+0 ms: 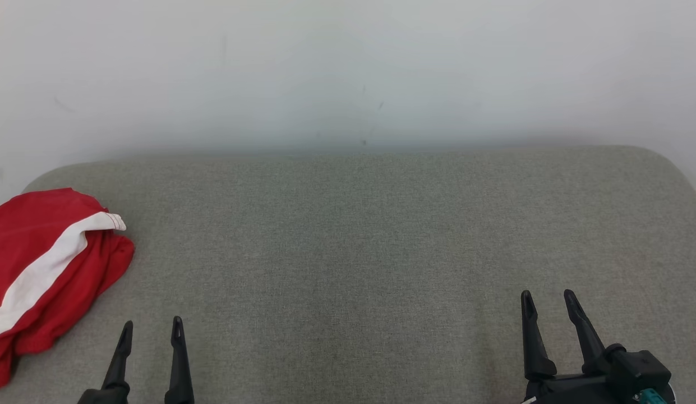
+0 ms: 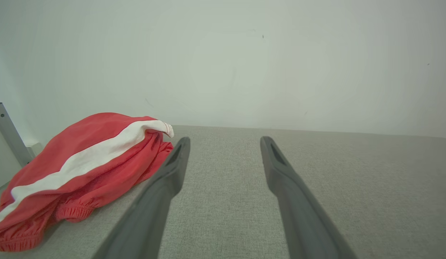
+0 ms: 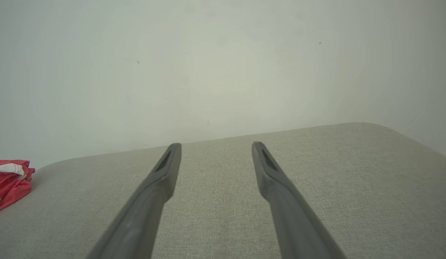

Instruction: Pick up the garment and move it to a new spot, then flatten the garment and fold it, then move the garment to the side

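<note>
Garment [image 1: 50,280] lies crumpled just left of the left jaws.

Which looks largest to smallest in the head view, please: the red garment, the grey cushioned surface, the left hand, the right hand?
1. grey cushioned surface
2. red garment
3. right hand and left hand: alike in build; the right shows more, but the frame's edge cuts both, so unranked.

The crumpled red fabric garment with a white stripe [image 1: 45,264] runs off the head view's left edge. The left gripper [image 1: 152,326] is cut at the bottom edge. A grey metal post [image 2: 7,133] is cropped by the left wrist view's left edge.
</note>
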You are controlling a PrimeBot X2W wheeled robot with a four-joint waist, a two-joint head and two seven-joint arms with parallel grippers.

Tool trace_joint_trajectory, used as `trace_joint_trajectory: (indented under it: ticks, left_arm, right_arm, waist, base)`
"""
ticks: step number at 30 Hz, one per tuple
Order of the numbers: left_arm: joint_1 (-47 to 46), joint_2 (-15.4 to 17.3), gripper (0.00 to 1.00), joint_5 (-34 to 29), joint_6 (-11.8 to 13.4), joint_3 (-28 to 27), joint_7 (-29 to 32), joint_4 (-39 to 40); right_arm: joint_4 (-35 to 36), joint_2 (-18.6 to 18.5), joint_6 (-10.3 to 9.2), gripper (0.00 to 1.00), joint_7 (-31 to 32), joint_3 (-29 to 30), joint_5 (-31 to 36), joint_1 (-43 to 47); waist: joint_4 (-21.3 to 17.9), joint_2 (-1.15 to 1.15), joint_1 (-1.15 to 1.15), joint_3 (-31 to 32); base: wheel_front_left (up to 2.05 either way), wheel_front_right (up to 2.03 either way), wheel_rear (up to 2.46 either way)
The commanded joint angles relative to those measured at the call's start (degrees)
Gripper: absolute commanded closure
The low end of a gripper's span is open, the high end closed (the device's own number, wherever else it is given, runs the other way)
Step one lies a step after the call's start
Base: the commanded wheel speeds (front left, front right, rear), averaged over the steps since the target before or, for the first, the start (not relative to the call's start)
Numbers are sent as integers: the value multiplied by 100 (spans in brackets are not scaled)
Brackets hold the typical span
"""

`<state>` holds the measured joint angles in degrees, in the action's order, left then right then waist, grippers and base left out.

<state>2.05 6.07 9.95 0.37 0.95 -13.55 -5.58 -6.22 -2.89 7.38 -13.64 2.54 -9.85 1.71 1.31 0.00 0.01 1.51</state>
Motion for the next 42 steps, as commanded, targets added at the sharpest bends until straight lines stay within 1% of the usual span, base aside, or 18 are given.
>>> trace_joint_trajectory:
  ticks: [1, 4, 8, 14, 19, 29, 42]
  left_arm:
    - [42, 8, 0, -130, -62, -4, -54, -25]
    - [25, 20, 0, -226, -176, 13, -80, -103]
    - [-8, 19, 0, -336, -267, -1, -128, -219]
    - [-45, 9, 0, -524, -290, -8, -178, -419]
    - [-97, -5, 0, -513, -276, -23, -170, -548]
    - [-132, -7, 0, -438, -382, -65, -170, -537]
    - [-126, -20, 0, -422, -419, -94, -170, -606]
  right_arm:
    - [8, 3, 18, 0, -45, 9, 140, 37]
    - [0, 3, 19, 0, -73, 15, 268, 55]
    - [-15, 3, 20, 0, -119, 13, 428, 73]
    - [-42, 3, 20, 0, -166, 37, 616, 91]
    - [-80, 4, 20, 0, -166, 92, 605, 67]
    - [-180, 4, 20, 0, -165, 151, 621, 33]
    - [-274, 4, 20, 0, -165, 153, 692, 12]
  waist:
    - [0, 0, -1, 10]
    - [1, 0, -1, 30]
    - [-1, 0, -1, 48]
    - [-4, 0, -1, 66]
    - [-5, 0, -1, 82]
    - [1, 0, -1, 100]
    - [-9, 0, -1, 103]
  base:
    - [0, 0, 0]
    - [0, 0, 0]
    - [0, 0, 0]
    - [0, 0, 0]
    - [0, 0, 0]
    - [0, 0, 0]
    - [0, 0, 0]
